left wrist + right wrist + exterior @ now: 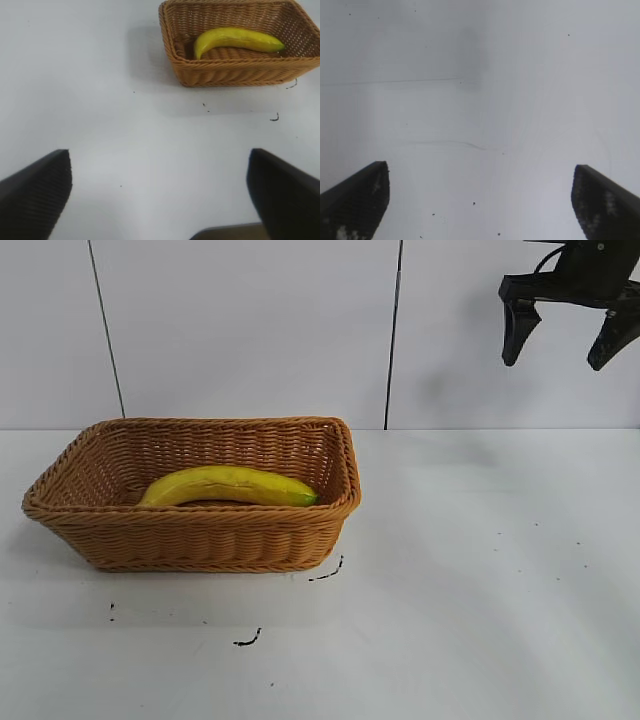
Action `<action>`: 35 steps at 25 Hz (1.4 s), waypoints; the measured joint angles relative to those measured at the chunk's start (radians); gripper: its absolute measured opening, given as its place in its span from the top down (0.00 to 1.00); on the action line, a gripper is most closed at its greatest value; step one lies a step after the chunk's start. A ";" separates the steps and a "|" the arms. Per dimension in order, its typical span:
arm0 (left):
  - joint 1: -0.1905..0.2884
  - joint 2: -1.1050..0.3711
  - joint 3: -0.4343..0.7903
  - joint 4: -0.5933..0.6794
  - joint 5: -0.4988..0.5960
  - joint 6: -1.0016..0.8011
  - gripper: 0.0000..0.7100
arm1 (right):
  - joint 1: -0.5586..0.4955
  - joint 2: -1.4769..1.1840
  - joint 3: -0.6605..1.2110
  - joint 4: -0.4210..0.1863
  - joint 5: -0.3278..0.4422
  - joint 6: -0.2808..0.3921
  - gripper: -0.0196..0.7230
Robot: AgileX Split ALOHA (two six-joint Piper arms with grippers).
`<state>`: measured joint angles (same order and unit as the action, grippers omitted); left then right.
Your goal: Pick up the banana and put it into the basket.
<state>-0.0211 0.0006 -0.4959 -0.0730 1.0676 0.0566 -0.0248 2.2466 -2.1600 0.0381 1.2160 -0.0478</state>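
Right gripper [568,333] hung in the upper right corner of the outside view, high above the table [480,580] and well apart from everything else; its two dark fingers stood spread wide with nothing between them. In its own wrist view we saw only bare white surface between the finger tips.

We found the banana [228,486] already lying inside the basket [190,540], at the left centre of the outside view. It rested on its side along the basket's length, its greenish tip toward the right wall. It appeared in the upper right of the left wrist view too.

Our left gripper [160,195] was open as well, and empty, its fingers framing the lower corners of that wrist view, well short of the basket.

We judged the task as good as done. Were the banana to be taken up again, we would treat it as light, fairly firm, with smooth skin that bruises under a hard pinch. Its thick middle, gripped across the width, looked the best hold; the tapering ends would likely slip. The basket's walls would crowd the fingers.
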 joint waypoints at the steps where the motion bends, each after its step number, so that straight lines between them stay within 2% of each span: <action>1: 0.000 0.000 0.000 0.000 0.000 0.000 0.03 | 0.000 -0.016 0.027 0.003 -0.001 0.001 0.04; 8: 0.000 0.000 0.000 0.000 0.000 0.000 0.03 | 0.000 -0.268 0.403 0.032 -0.002 -0.001 0.04; 14: 0.000 0.000 0.000 0.000 0.000 0.000 0.03 | 0.000 -0.552 0.779 0.032 -0.001 -0.016 0.04; 21: 0.000 0.000 0.000 0.000 0.000 0.000 0.03 | 0.000 -0.918 1.115 0.034 0.000 -0.024 0.04; 28: 0.000 0.000 0.000 0.000 0.000 0.000 0.03 | 0.000 -1.316 1.383 0.035 -0.006 -0.052 0.04; 35: 0.000 0.000 0.000 0.001 0.000 0.000 0.03 | 0.000 -1.750 1.585 0.035 -0.085 -0.055 0.04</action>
<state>-0.0211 0.0006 -0.4959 -0.0721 1.0676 0.0566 -0.0248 0.4964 -0.5751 0.0728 1.1312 -0.1032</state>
